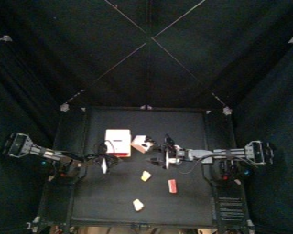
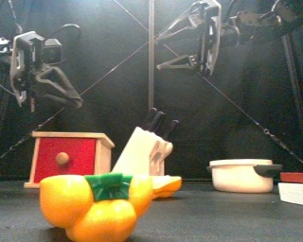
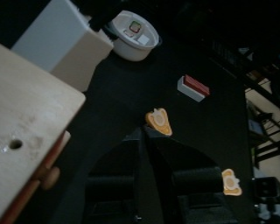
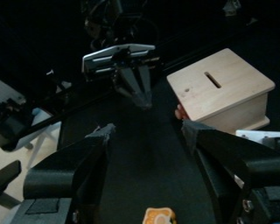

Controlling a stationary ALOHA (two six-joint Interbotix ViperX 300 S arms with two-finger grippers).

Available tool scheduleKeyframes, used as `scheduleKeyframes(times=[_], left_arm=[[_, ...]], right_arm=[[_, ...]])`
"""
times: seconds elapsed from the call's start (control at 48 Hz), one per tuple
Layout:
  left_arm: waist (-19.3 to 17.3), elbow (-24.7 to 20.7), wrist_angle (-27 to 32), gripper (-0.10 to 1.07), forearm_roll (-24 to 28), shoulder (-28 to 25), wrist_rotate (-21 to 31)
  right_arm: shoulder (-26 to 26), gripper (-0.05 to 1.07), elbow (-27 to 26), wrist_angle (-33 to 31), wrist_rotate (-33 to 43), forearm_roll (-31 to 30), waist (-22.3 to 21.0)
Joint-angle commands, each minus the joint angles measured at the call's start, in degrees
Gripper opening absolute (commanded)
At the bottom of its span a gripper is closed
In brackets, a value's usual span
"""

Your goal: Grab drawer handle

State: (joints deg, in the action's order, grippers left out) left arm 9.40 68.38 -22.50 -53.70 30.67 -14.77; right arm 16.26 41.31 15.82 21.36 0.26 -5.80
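Drawer (image 2: 72,158) at table (image 2: 218,213) left, round knob facing front; left gripper (image 2: 50,93) above it and right gripper (image 2: 192,52) raised, fingers of left part open, of right spread wide; risk: descent striking cabinet top, missing knob.

Yellow toy fruit (image 2: 98,204), white pot (image 2: 242,175), red block (image 1: 172,186)

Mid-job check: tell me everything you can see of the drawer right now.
The drawer is a small boxy cabinet, pale on top with a red front and a round wooden knob at its centre. It looks wooden. It sits upright on the black table, shut, toward the left arm's side. Neither gripper touches it; the left gripper hangs above it.
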Motion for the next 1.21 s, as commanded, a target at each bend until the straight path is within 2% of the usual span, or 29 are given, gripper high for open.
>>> scheduleKeyframes(times=[0.0,0.208,0.375,0.604,0.792,0.917,1.062,1.188], left_arm=[[1.0,-0.5,-0.1,0.53,-5.3,0.4,0.0],[3.4,0.3,-0.3,0.55,-17.9,0.4,-0.2],[5.2,0.3,-0.2,0.59,-22.1,0.9,-0.2],[6.0,0.3,1.1,0.67,-28.1,4.1,-0.4],[5.5,-0.9,1.8,0.67,-29.9,5.8,-1.9],[3.7,-2.3,6.4,0.67,-33.4,7.0,-2.7],[2.0,-4.9,12.9,0.67,-31.6,7.5,-5.9],[1.8,-8.0,14.8,0.67,-29.0,7.5,-8.0]], right_arm=[[-0.6,0.94,-3.0,1.0,0.0,0.3,-0.9],[-4.3,0.92,-6.9,0.7,0.0,0.5,-2.6],[-6.2,0.84,-9.9,-1.8,0.1,1.0,-4.7],[-7.5,0.64,-12.4,-6.2,0.2,4.6,-8.0],[-8.2,0.50,-13.4,-9.4,0.1,8.5,-10.2],[-9.3,0.41,-15.0,-12.2,-0.1,9.6,-10.6],[-11.2,0.37,-16.9,-14.4,-0.2,8.7,-10.6],[-12.3,0.37,-17.9,-14.8,-0.2,8.3,-10.9]])
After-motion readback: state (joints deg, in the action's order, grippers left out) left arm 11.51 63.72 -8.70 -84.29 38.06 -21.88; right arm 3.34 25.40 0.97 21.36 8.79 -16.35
